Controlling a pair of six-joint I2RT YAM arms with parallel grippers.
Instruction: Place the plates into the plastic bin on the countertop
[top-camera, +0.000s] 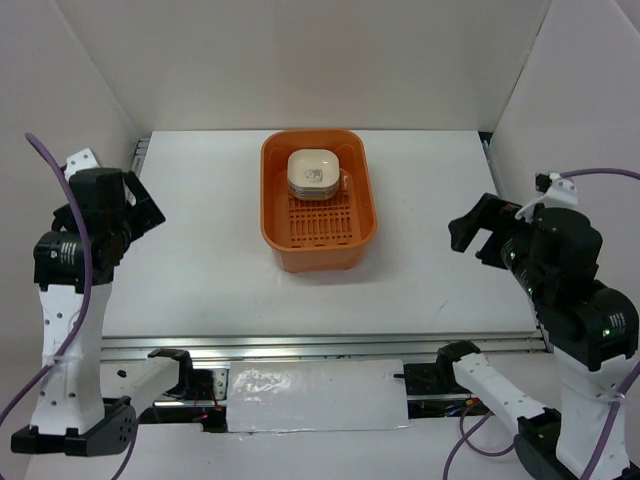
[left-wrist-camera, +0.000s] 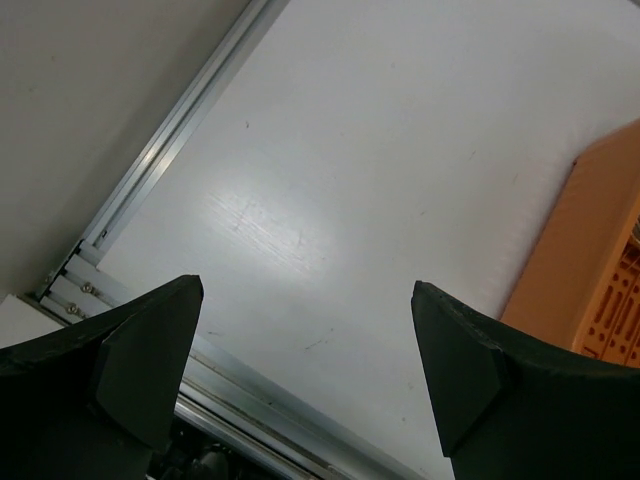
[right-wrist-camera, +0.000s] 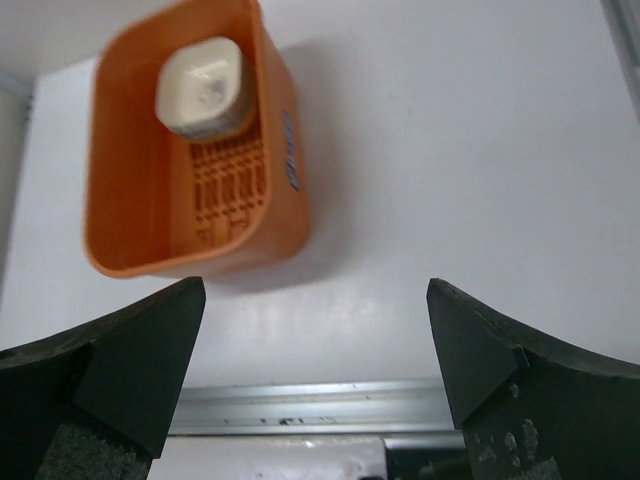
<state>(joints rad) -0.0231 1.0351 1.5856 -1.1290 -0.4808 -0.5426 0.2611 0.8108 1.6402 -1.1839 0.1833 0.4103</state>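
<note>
top view: the plastic bin (top-camera: 320, 256) stands on the white desk (top-camera: 200, 270), near its far middle. we see the plates (top-camera: 313, 172) stacked inside the bin at its far end, resting on the slotted floor. the top plate is cream with a small dark print, and we cannot count those beneath it. the left gripper (top-camera: 148, 205) hangs over the desk's left edge, well apart from the bin, and the right gripper (top-camera: 475, 238) over the right side, likewise apart. a metal rail (top-camera: 320, 345) runs along the desk's near edge.

left wrist view: we find the left gripper (left-wrist-camera: 307, 290) released, its jaws spread wide over bare desk, with an orange bin wall (left-wrist-camera: 585, 260) at the right.

right wrist view: the right gripper (right-wrist-camera: 315, 288) is also released and holds nothing. beyond it we see the bin (right-wrist-camera: 125, 170) with the stacked plates (right-wrist-camera: 201, 88).
</note>
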